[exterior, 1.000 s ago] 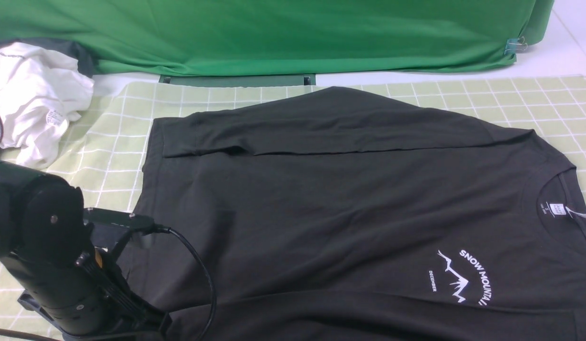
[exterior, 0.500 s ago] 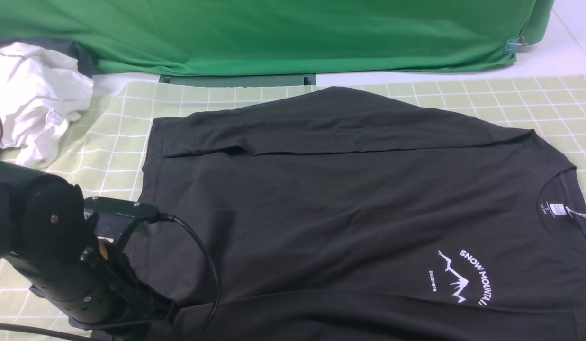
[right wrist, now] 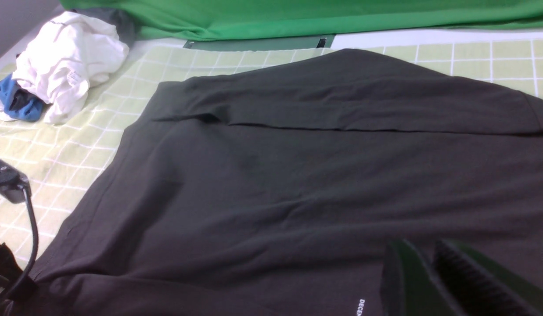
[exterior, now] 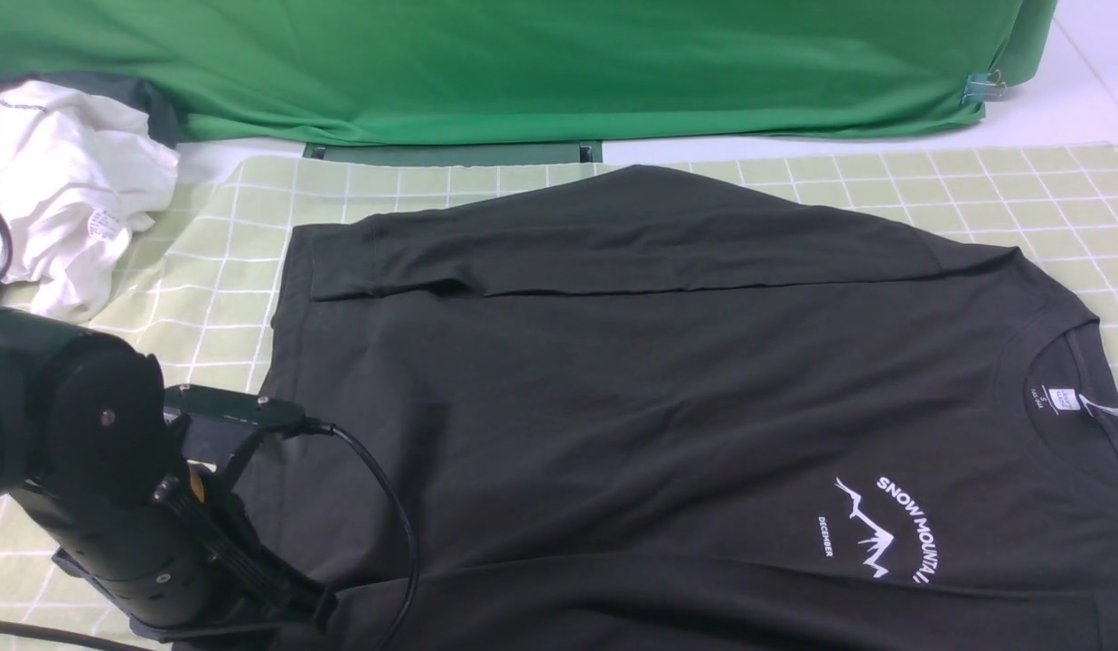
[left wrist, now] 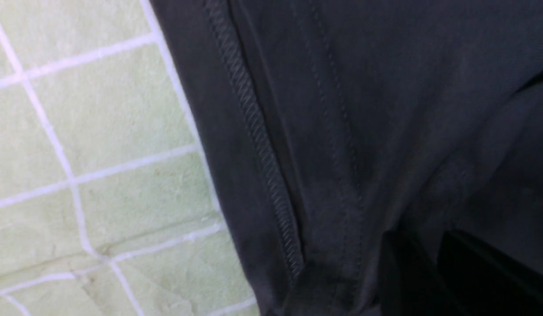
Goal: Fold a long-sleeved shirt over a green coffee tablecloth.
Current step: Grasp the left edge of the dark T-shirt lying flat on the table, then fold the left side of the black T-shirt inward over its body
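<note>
At the hem of the long-sleeved shirt (exterior: 631, 389), the left gripper (left wrist: 429, 241) is seen slightly shifted since earlier; clamped or not cannot be told. The shirt is left spread unmoved on the green coffee tablecloth (exterior: 206, 271), the right gripper (right wrist: 422, 252) nearly closed, empty, over it. A white garment (exterior: 61, 181) is piled far-left, a deep-green sheet (exterior: 522, 63) draped behind.

The left arm (exterior: 98, 488) was formed of rounded black housings with small silver screws (exterior: 109, 417) and a black cable (exterior: 398, 520); the right gripper (right wrist: 422, 254) was fitted with dark ridged fingers (right wrist: 462, 272).
</note>
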